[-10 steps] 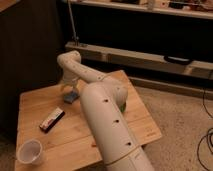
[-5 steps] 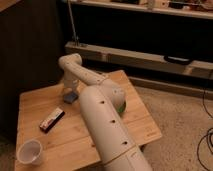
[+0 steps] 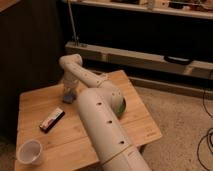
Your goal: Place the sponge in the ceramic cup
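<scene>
Camera view: against half a second back, almost nothing has shifted. My arm (image 3: 107, 135) runs the same line from the lower right up across the wooden table (image 3: 145, 127) and bends down at the far left. The gripper (image 3: 68, 90) hangs at the same spot on the back-left part of the tabletop. What changed is the grip: the fingers were spread before and are now closing around the sponge, not yet clamped on it.

The sponge has not moved from its earlier place. It sits on the wood under the gripper's tip, a light-blue block half covered from above. The part I can see is wider than it is tall, so the long axis looks to run roughly left-right across the table, flat side down. I can't tell the exact heading.

The ceramic cup (image 3: 30, 152) stands where it was, upright with its mouth up, at the front-left corner and well apart from the sponge. The black-and-white bar (image 3: 52, 120) lies flat and diagonal between sponge and cup, unmoved.
</scene>
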Controlling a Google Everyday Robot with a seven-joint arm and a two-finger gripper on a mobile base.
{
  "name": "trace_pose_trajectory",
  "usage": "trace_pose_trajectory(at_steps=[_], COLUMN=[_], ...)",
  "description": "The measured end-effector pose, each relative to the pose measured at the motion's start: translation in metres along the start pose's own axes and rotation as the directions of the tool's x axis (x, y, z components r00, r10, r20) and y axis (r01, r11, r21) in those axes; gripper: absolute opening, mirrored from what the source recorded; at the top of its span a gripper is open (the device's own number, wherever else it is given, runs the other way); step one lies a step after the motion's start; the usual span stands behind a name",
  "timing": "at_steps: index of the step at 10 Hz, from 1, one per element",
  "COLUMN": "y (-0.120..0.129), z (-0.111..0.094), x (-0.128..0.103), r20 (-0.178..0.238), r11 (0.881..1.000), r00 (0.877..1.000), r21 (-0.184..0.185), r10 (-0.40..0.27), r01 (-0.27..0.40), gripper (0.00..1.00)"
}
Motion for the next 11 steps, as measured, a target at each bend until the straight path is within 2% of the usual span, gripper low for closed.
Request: trace_pose_trajectory(at_steps=[1, 2, 3, 4, 5, 6, 8, 9, 10, 11], y=[-0.001, -0.001, 0.0, -0.004, -0.009, -0.014, -0.029, -0.037, -0.043, -0.051], z=[-0.004, -0.016, -0.034, -0.055, -0.076, -0.099, -0.121, -0.131, -0.137, -0.139], x=[-0.002, -0.009, -0.021, -0.037, -0.053, -0.078, -0.129, -0.159, -0.184, -0.209], r20=[-0.021, -0.068, -0.139, -0.204, -0.264, -0.338, -0.438, -0.49, -0.524, -0.549], r11=[0.998, 0.983, 0.938, 0.875, 0.8, 0.694, 0.501, 0.377, 0.277, 0.184], r00=[0.999, 0.99, 0.958, 0.913, 0.861, 0.785, 0.647, 0.559, 0.489, 0.421], r21=[0.043, 0.125, 0.209, 0.275, 0.325, 0.369, 0.411, 0.425, 0.433, 0.434], r10=[-0.037, -0.125, -0.251, -0.353, -0.435, -0.519, -0.625, -0.668, -0.697, -0.722], r01=[0.038, 0.133, 0.277, 0.399, 0.504, 0.618, 0.762, 0.823, 0.858, 0.882], gripper=[0.16, 0.16, 0.16, 0.16, 0.16, 0.16, 0.16, 0.16, 0.16, 0.16])
